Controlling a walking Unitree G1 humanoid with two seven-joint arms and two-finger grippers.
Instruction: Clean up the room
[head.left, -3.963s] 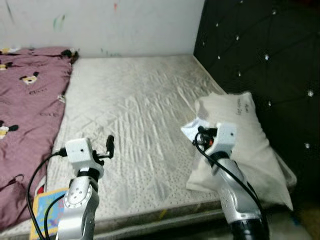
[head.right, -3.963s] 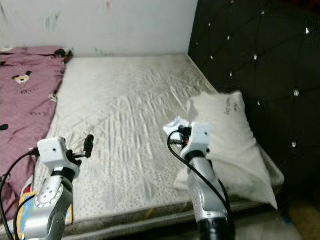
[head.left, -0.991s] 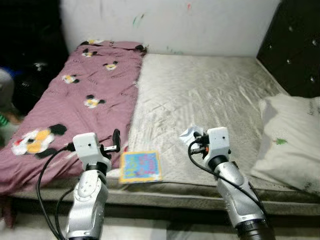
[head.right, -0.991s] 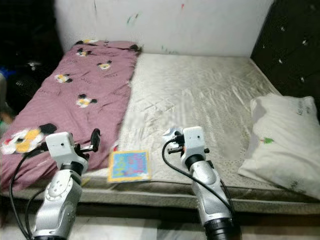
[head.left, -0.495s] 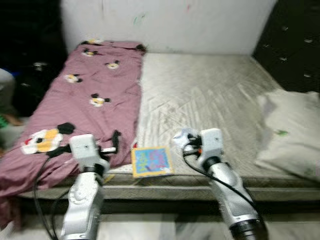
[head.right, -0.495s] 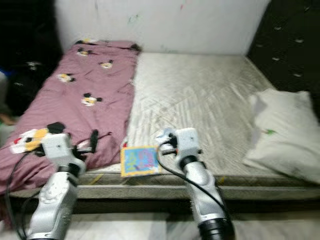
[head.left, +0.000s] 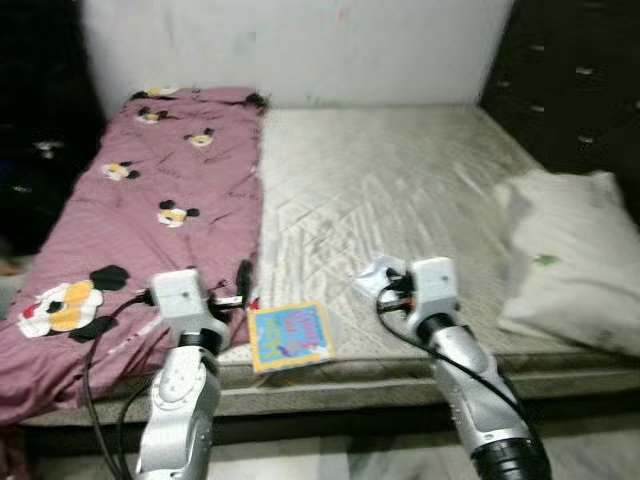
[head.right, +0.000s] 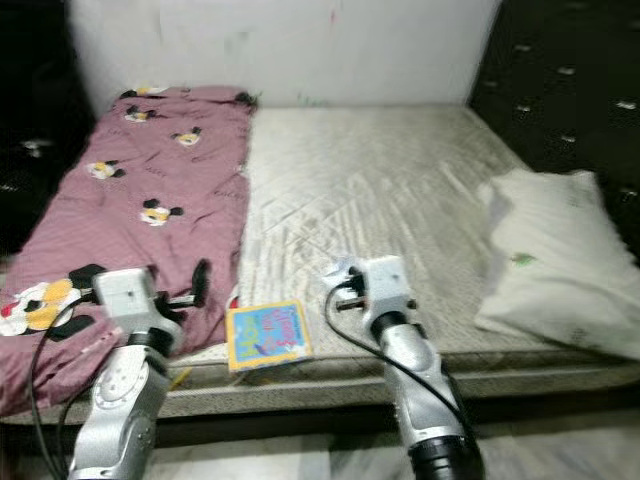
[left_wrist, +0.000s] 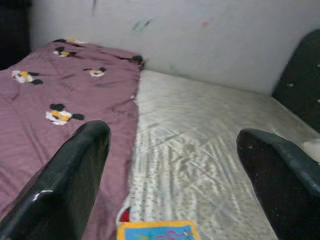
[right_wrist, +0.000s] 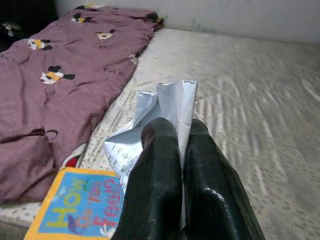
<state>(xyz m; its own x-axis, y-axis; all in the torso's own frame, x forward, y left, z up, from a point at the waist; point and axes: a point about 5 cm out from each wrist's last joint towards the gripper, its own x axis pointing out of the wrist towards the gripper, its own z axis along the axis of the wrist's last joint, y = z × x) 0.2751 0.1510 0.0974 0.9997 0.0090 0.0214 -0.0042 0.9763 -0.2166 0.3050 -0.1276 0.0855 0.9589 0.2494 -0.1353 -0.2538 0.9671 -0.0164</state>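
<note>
My right gripper (head.left: 392, 284) is shut on a crumpled white paper (right_wrist: 166, 106), held well above the front part of the bare mattress (head.left: 380, 190). A colourful children's book (head.left: 290, 336) lies flat at the mattress's front edge, between my two arms and a little left of the paper. Over the seam between blanket and mattress, just left of the book, hovers my left gripper (left_wrist: 172, 132); it stands open with nothing between its fingers (left_wrist: 75, 170).
A maroon cartoon-mouse blanket (head.left: 130, 190) covers the bed's left side. A white pillow (head.left: 565, 255) lies at the right against the black tufted headboard (head.left: 570, 90). A white wall (head.left: 290, 50) runs behind the bed. Dark clutter sits at far left.
The camera has swung left and backed off from the pillow and headboard, bringing the whole bed and the book into view. Both arms have moved along with the camera; the paper stays in the right gripper.
</note>
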